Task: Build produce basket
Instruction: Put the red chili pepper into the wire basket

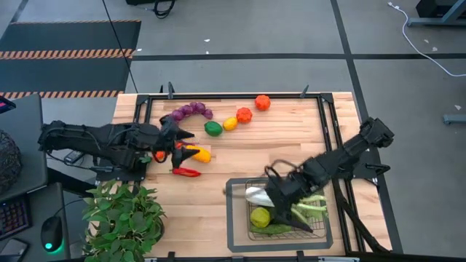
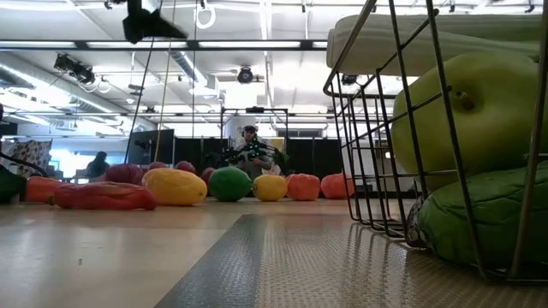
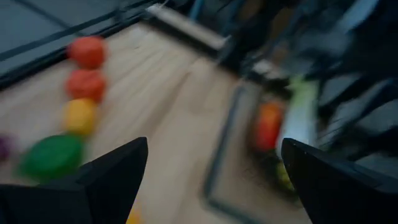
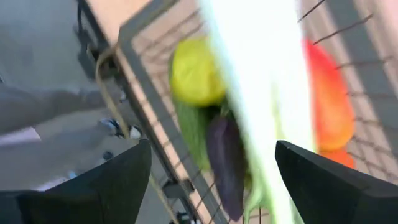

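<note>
The dark wire basket (image 1: 240, 218) sits near the table's near right. In it lie a white-and-green leek (image 1: 258, 195), a yellow-green fruit (image 1: 260, 216) and a cucumber (image 1: 275, 229). The right wrist view adds an eggplant (image 4: 225, 162) and an orange-red pepper (image 4: 326, 106) beside the leek (image 4: 261, 81). My right gripper (image 1: 279, 198) (image 4: 211, 146) hovers open over the basket. My left gripper (image 1: 188, 143) (image 3: 214, 146) is open at the table's left, beside a yellow pepper (image 1: 201, 154) and a red pepper (image 1: 186, 172). Grapes (image 1: 191, 110), a green fruit (image 1: 212, 129), a lemon (image 1: 230, 124) and two tomatoes (image 1: 243, 115) lie in a row toward the far edge.
A leafy potted plant (image 1: 124, 218) stands at the near left corner, close to the left arm. The black rail frame (image 1: 233, 95) runs round the tabletop. Bare wood (image 1: 240, 156) lies between the produce row and the basket. The low view shows the basket wall (image 2: 385, 128) close on the right.
</note>
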